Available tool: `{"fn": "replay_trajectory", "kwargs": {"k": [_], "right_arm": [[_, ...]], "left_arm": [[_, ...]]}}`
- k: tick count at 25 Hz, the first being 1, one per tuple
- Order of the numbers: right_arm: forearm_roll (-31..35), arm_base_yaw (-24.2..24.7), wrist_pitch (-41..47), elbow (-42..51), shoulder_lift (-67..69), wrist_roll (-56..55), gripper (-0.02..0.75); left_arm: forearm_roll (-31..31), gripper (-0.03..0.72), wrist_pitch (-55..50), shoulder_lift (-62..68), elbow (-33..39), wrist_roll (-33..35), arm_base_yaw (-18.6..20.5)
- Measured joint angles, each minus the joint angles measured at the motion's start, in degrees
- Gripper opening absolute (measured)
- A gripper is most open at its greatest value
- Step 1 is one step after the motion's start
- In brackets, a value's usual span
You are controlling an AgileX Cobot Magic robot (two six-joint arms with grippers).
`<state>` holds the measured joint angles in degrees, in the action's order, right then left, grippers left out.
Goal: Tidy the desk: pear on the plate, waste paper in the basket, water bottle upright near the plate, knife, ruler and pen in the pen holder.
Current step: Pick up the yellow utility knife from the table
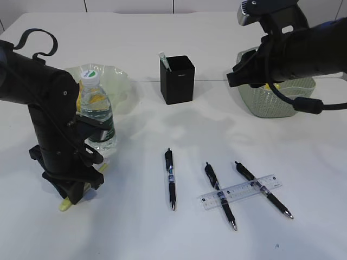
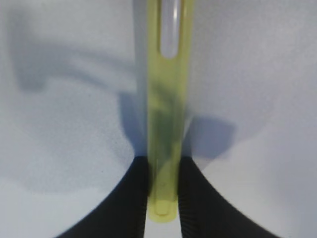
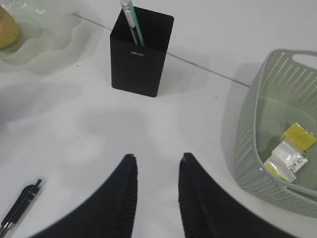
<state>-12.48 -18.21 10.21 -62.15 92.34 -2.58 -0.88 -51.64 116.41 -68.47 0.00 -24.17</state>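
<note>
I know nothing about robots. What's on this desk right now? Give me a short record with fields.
left gripper: closed on a yellow translucent knife, down at the desk
right gripper: open, empty, beside the basket
basket contents: paper scraps
plate: holds the pear
water bottle: upright by the plate
pen holder: one item inside
loose: three pens, ruler across two

The surface [image 1: 162, 238] looks smooth, white and faintly glossy. The pen holder [image 3: 140, 52] is matt black plastic. The basket [image 3: 247, 144] is sage-green plastic with a perforated woven texture, holding crumpled yellow and white paper scraps [image 3: 290, 151]. The plate [image 1: 120, 81] is translucent pale green and glossy. The ruler [image 1: 241, 191] is clear plastic. The left hand [image 2: 163, 198] pinches a translucent yellow plastic knife [image 2: 166, 109]; its fingers [image 2: 124, 203] are matt black.
</note>
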Motion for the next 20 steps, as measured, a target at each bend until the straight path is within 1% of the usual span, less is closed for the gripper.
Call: {"fn": "replay_trajectory", "kwargs": {"k": [13,20], "right_arm": [[0.0,0.0,0.3,0.0,-2.4,0.0,0.218],[0.0,0.0,1.2,0.0,-2.6,0.0,0.218]], "left_arm": [[0.9,0.113,-1.7,0.0,0.0,0.0,0.0],[1.8,0.113,-4.4,0.0,0.0,0.0,0.0]]}}
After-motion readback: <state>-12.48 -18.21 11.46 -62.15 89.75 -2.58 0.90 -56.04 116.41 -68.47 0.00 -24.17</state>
